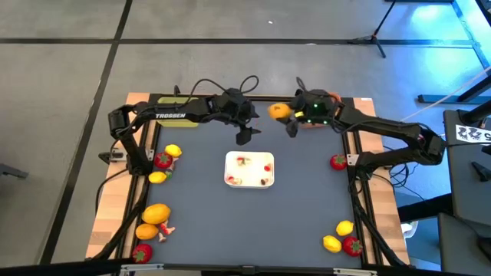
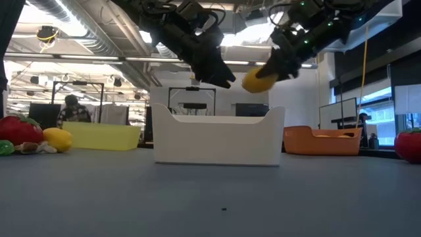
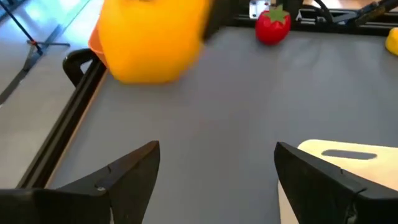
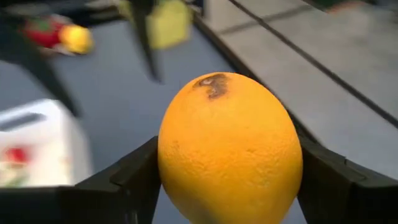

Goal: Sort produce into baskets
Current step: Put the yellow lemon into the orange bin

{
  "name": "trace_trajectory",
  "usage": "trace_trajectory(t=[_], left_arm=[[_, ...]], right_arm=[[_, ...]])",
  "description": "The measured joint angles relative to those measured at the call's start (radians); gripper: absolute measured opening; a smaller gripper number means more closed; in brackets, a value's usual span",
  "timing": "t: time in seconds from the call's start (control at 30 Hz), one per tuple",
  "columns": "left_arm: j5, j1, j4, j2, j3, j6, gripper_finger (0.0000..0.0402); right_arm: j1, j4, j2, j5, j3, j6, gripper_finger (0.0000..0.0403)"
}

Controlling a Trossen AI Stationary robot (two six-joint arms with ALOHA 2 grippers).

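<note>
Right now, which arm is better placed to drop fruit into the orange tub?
Right: its claw already grips the round orange fruit beside the orange square tub; the left claw is open, empty.

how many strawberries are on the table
4 in the high view: one by the left edge, one at the near left corner, one by the right edge, one at the near right corner. Others may be hidden.

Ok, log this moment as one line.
right gripper: shut on orange fruit, raised near orange basket | left gripper: open, empty, above table | white tray: centre
</note>
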Motion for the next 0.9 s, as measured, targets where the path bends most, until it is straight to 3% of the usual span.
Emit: trace_trajectory(t=[0.2,0.37,0.63,0.9], left_arm=[[-0.002,0.000,-0.019,0.000,-0.001,-0.006,0.0313],[-0.002,0.000,-0.020,0.000,-0.001,-0.005,0.0313],[-0.002,0.000,-0.019,0.000,-0.001,-0.005,0.0313],[-0.002,0.000,-0.018,0.000,-0.001,-0.005,0.0313]], right_arm=[[-0.083,-0.160,-0.084,0.192,0.000,-0.005,0.0293],[-0.185,-0.270,-0.096,0.286,0.000,-0.005,0.0294],[-0.318,-0.263,-0.026,0.286,-0.032,-0.003,0.0295],[-0.368,-0.178,0.097,0.253,-0.057,-0.003,0.0300]])
